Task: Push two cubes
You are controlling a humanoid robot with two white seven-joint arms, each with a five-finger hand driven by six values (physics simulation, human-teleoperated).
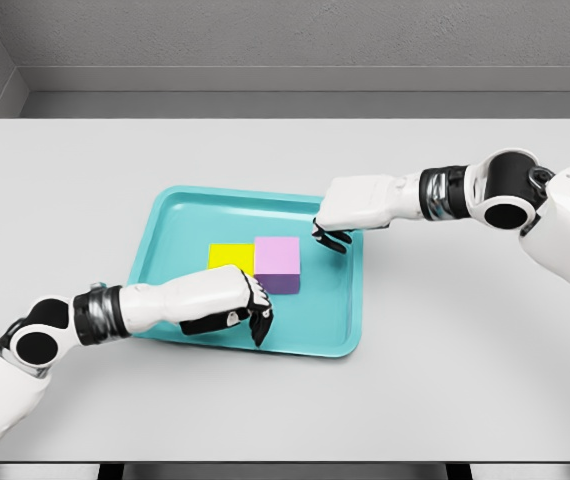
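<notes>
A yellow cube [229, 257] and a pink cube [278, 263] sit side by side, touching, in the middle of a teal tray [180, 215]. My left hand [253, 312] hovers over the tray's front part, just below the yellow cube, with its fingers curled downward and holding nothing. My right hand [331, 237] is over the tray's right side, a little up and right of the pink cube, its fingers curled and empty. Neither hand visibly touches a cube.
The tray lies on a light grey table [465, 350] with a wall behind its far edge. Both white forearms reach over the tray's rims from the lower left and the right.
</notes>
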